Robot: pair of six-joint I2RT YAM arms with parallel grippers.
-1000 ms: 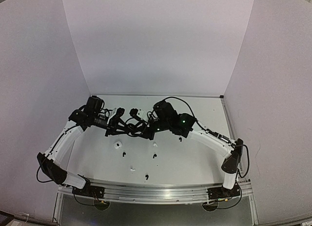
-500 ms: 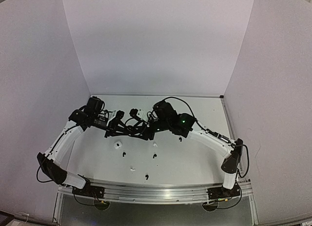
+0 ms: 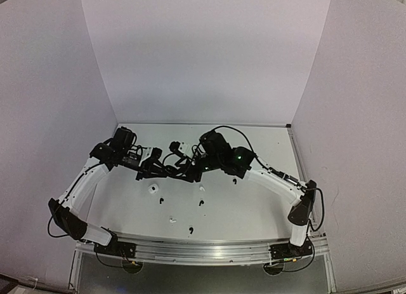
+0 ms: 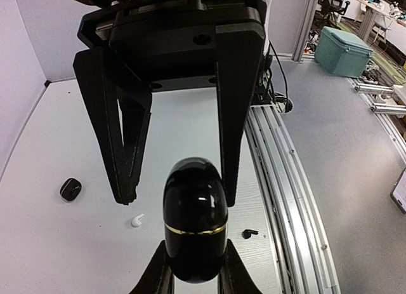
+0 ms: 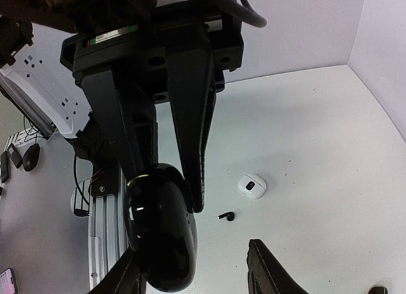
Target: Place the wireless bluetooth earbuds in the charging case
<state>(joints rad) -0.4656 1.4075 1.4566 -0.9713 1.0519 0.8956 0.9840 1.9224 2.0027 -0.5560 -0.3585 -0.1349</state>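
Observation:
A glossy black charging case [image 4: 195, 221] with a gold seam band is held above the table, and my left gripper [image 4: 193, 268] is shut on its lower half. Its lid looks closed. My right gripper [image 5: 193, 253] faces it and stands open: the case [image 5: 158, 227] rests against its left finger, with a wide gap to the right one. In the top view the two grippers meet at mid-table [image 3: 174, 168]. A white earbud [image 4: 136, 220] and a black earbud [image 4: 250, 233] lie on the table below. Another black earbud [image 5: 226, 215] lies near a white case [image 5: 252, 185].
A small black case [image 4: 70, 188] lies at the left in the left wrist view. Loose earbuds [image 3: 200, 202] and the white case [image 3: 153, 189] are scattered between the arms and the aluminium rail [image 3: 203, 249] at the near edge. Walls enclose three sides.
My right gripper's jaws have spread apart beside the black case. The left gripper keeps its hold, and both arms have hardly moved.

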